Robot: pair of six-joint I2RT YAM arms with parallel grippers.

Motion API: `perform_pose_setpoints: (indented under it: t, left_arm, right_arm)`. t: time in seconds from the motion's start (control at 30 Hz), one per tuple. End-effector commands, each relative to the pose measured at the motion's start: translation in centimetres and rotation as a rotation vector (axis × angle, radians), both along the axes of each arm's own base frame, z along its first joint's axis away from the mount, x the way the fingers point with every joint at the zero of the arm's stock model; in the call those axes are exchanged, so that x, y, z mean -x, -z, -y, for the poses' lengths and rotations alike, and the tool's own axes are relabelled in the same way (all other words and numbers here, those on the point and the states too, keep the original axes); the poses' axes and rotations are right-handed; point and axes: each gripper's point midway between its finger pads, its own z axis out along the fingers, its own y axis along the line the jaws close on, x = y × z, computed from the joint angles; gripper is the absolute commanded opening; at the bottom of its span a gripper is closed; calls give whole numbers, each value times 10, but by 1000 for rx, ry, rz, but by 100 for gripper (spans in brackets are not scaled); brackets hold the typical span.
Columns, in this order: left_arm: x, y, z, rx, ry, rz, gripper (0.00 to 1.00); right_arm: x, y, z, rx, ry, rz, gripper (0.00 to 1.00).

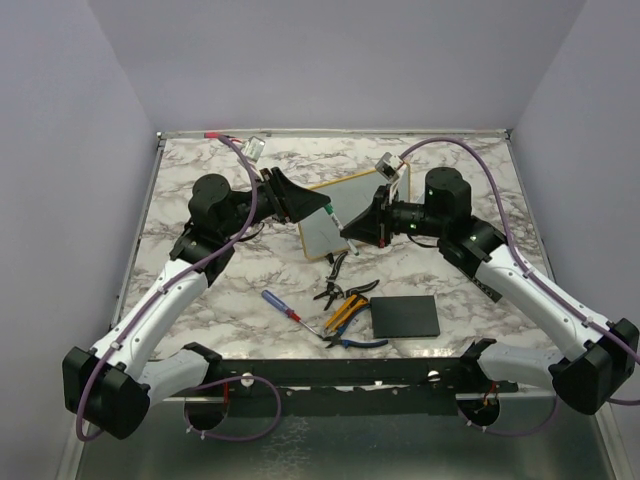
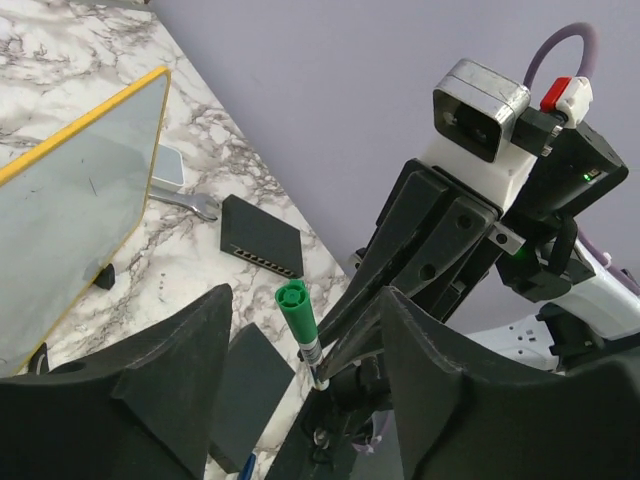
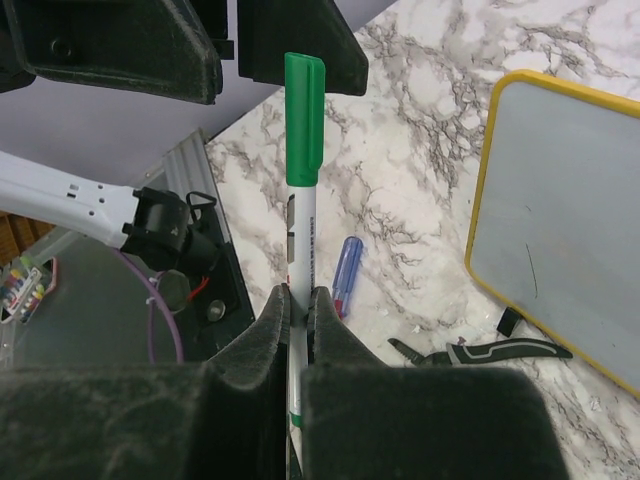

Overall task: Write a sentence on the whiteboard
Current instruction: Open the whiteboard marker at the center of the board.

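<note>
With tools [image 1: 345, 310] lying nearest, the right gripper [image 3: 300, 300] is pinching the marker [image 3: 302, 230] tight while the left gripper [image 2: 300, 325] is gaping astride its cap [image 3: 304, 110], so a crooked tug is risking a twisted-loose marker or a knock to the whiteboard [image 3: 570, 200] leaning just behind, with open table [image 1: 200, 170] beyond.

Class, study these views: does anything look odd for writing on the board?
Yes: the marker in the right hand still wears its green cap, with the open left hand either side of it; the whiteboard is nearly blank.
</note>
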Motion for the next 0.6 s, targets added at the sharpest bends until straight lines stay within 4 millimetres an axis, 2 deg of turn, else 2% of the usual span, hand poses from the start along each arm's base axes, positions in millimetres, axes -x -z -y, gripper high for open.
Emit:
perform_pose_setpoints:
  t: [0.0,0.07,0.2,0.37,0.57]
  left_arm:
    - [3,-9,1,54,8,8,59]
    - [2,-6,1,52,7,2,59]
    - [2,-1,3,48,12,-16,51]
    - [1,4,5,41,23,-31,50]
    - [-1,20,8,27,32,-77,50]
  right_arm:
    - [0,-15,-6,-27,-29,57,0]
    - [-2,-15,-7,-28,-30,56,0]
    - [-4,-14,-9,-28,-36,55,0]
    - [-7,-12,-11,-24,-33,53,0]
    - [-8,-14,-12,-29,-31,55,0]
